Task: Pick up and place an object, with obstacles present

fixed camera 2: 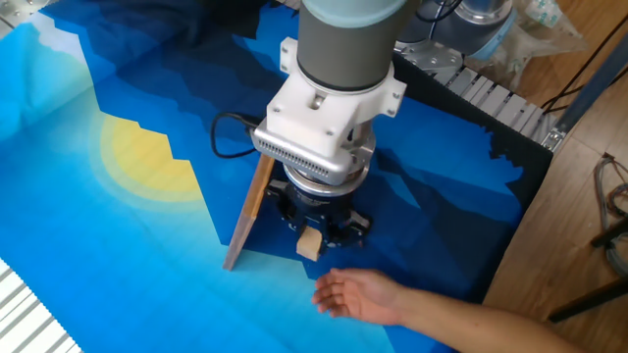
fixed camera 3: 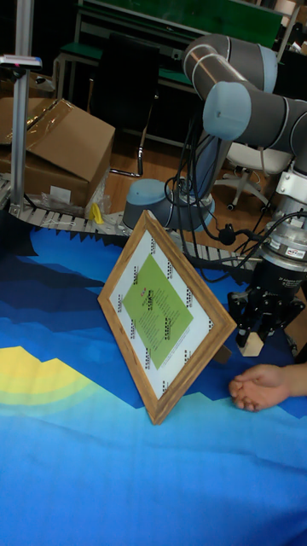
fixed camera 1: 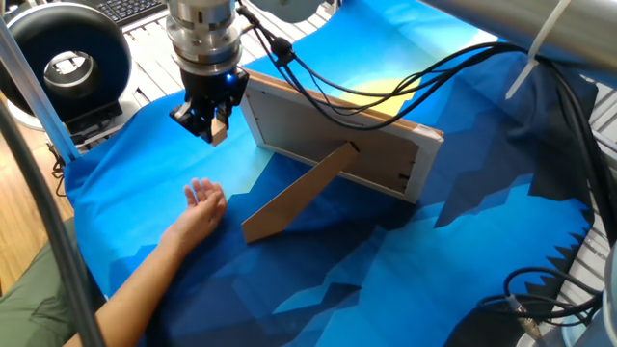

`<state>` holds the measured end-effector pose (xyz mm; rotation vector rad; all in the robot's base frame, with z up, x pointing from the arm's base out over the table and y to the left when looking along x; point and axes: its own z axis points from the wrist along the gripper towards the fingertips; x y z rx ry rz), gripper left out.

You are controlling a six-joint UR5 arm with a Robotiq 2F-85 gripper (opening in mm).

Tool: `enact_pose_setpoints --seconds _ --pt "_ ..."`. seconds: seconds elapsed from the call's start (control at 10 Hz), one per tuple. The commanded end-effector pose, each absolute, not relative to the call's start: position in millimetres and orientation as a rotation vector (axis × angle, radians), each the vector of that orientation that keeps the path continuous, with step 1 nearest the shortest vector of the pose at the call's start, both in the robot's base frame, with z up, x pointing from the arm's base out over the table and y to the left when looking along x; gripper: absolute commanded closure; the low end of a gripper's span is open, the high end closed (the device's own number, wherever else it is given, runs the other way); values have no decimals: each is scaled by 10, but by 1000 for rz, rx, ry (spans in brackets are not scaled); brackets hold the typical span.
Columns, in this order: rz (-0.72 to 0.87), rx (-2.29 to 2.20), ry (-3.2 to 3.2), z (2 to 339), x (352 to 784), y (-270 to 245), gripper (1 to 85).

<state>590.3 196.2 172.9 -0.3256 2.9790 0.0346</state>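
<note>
A small tan wooden block [fixed camera 1: 219, 125] [fixed camera 2: 310, 245] [fixed camera 3: 250, 341] hangs above the blue cloth, and my gripper [fixed camera 1: 209, 123] [fixed camera 2: 312, 235] [fixed camera 3: 258, 336] is shut on it. The gripper hovers just off one end of the picture frame [fixed camera 1: 337, 135] [fixed camera 3: 166, 314], which stands upright on its long wooden prop leg [fixed camera 1: 297, 192]. In the other fixed view the frame [fixed camera 2: 251, 210] shows edge-on, partly hidden behind my wrist. A person's open hand [fixed camera 1: 201, 200] [fixed camera 2: 355, 294] [fixed camera 3: 259, 386] lies palm up on the cloth below and in front of the block.
The person's forearm [fixed camera 1: 135, 280] reaches in from the table's near edge. A black round device [fixed camera 1: 67, 63] stands beyond the cloth. Cables [fixed camera 1: 405, 77] run over the frame's top. A cardboard box [fixed camera 3: 55, 153] sits behind the table in the tall fixed view.
</note>
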Motion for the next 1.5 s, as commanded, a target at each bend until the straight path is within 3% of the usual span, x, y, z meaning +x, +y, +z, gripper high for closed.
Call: enact_pose_setpoints --seconds 0.0,0.4,0.5,0.7,1.0,1.1,1.3,1.4 --pt "49 -373 2971 1745 5901 1984 97" --pt "55 -350 2959 1749 5935 1997 127" --pt "61 -315 2944 1766 5981 2011 177" --pt "90 -191 2936 1921 6002 2089 360" --pt "95 -58 2956 2346 5942 2113 550" --pt "96 -11 2971 2500 5943 2096 673" --pt "72 -21 3017 2823 5929 1894 750" --pt "49 -33 3054 2964 5898 1705 833"
